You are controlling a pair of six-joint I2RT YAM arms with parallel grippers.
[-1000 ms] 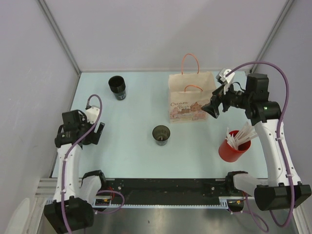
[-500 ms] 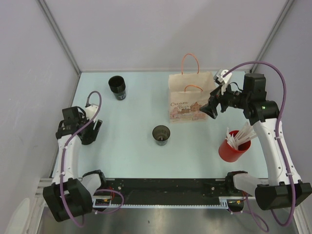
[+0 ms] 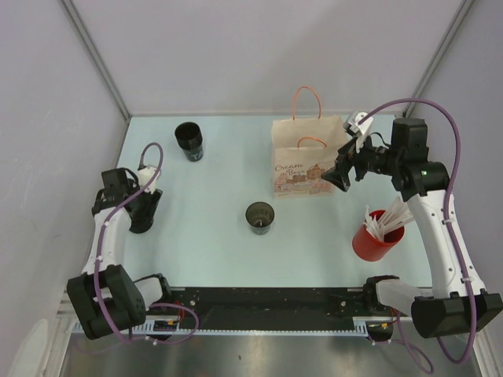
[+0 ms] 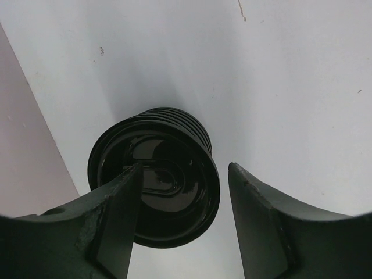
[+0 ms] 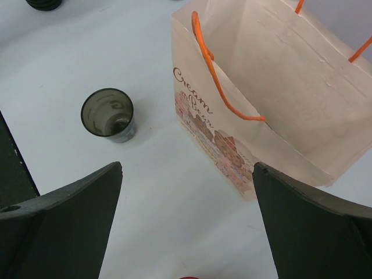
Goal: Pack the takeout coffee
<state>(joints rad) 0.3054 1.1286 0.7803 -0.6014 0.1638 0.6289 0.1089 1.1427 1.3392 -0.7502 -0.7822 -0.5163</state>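
Observation:
A stack of black coffee lids (image 4: 174, 125) stands on the pale table near the left wall. My left gripper (image 4: 185, 174) is open just above it: the left finger overlaps the top lid and the right finger stands to its right. In the top view the left gripper (image 3: 144, 212) hides part of the stack. A dark translucent cup (image 3: 260, 217) stands mid-table and also shows in the right wrist view (image 5: 108, 114). The paper bag (image 3: 308, 159) with orange handles stands open behind it. My right gripper (image 3: 341, 177) is open and empty, held above the table at the bag's right side (image 5: 187, 168).
A black cup (image 3: 189, 140) stands at the back left. A red cup of white stirrers (image 3: 376, 234) stands at the right, in front of the right gripper. The grey wall runs close along the left of the lid stack.
My left gripper has shifted left and back toward the wall, settling over the lid stack. The right gripper has moved slightly closer to the bag.

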